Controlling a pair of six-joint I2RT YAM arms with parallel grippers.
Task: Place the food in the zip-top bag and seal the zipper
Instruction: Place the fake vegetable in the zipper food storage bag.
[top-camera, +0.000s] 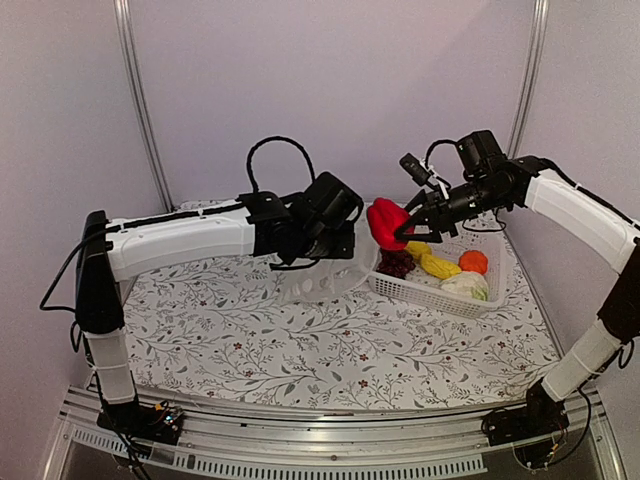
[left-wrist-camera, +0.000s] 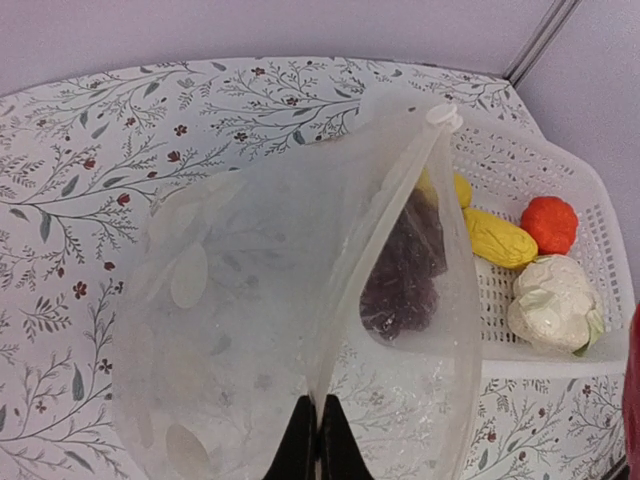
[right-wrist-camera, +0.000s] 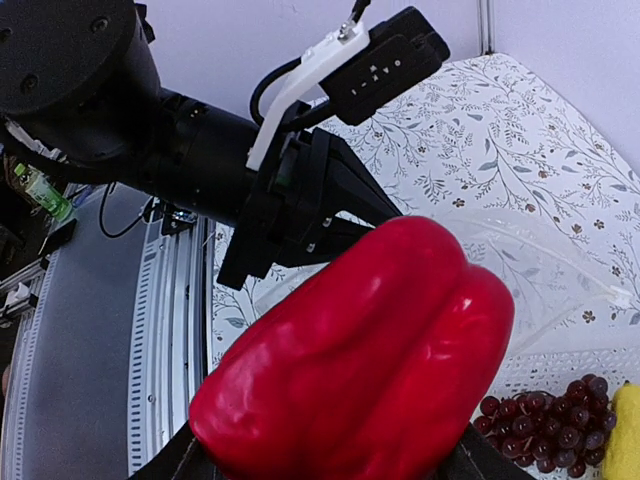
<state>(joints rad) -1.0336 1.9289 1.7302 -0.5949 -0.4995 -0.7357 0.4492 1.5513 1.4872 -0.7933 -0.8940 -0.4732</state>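
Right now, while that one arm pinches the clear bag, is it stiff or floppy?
Probably floppy: the bag wrinkles and folds where the left gripper pinches it. Likely light: one pinch seems enough to hold its edge up. Its thin walls may sag when the red pepper lands inside.

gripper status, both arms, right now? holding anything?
Left gripper: closed, pinching the edge of the zip-top bag.
Right gripper: closed on the red pepper.
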